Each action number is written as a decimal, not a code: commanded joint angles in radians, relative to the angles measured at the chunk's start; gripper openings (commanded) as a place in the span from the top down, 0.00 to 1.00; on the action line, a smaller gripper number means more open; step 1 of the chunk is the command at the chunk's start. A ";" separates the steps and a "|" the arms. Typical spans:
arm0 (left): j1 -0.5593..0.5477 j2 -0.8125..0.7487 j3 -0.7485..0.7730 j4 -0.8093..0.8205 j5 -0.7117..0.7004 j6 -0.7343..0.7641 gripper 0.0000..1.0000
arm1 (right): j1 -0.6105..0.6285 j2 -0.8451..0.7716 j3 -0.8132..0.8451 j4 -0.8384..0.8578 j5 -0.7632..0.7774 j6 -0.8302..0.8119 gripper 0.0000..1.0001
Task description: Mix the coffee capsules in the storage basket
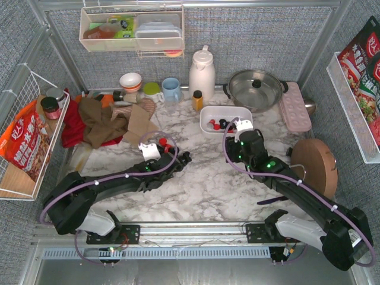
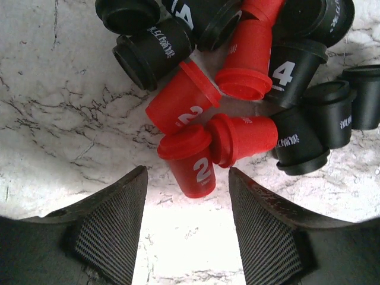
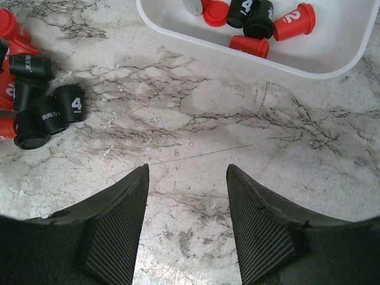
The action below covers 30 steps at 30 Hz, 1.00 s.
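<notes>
The left pincer (image 2: 187,178) is spread apart and has nothing pinched in it. It sits low over the white marble counter (image 2: 59,119), right at a pile of coffee capsules (image 2: 249,65). The pile has red ones and black ones. Most lie on their sides and touch each other. Some have a white 2 or a white 4 on them. One red capsule (image 2: 191,159) with a 2 on it sits just past the tips of the left pincer, in line with the gap. It is close to both tips but it is not squeezed. The right pincer (image 3: 187,169) is spread apart too and holds nothing. It hangs over a bare bit of counter. The pile is off to its left, and the storage basket (image 3: 279,62) is in front of it, a little to the right. The storage basket is a white tray with low walls. It sits near the back of the counter, in front of a shiny pot (image 1: 255,89) and next to a pink tray (image 1: 295,107). A few capsules (image 3: 291,21), red and black, lie at one end of the basket. The other end is bare white.
</notes>
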<state>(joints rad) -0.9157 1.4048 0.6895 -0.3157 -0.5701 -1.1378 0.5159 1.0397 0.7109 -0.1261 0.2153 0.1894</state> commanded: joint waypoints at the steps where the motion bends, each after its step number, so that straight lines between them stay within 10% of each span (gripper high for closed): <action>1: -0.003 0.022 0.000 0.050 -0.037 -0.025 0.34 | 0.001 0.007 0.004 0.016 -0.007 0.014 0.41; 30: -0.023 0.119 0.007 0.004 -0.071 -0.094 0.48 | 0.001 0.011 0.005 0.014 -0.010 0.019 0.40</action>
<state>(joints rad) -0.9382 1.5005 0.6834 -0.2741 -0.6285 -1.2263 0.5159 1.0538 0.7109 -0.1265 0.2043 0.2031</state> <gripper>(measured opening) 0.516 0.598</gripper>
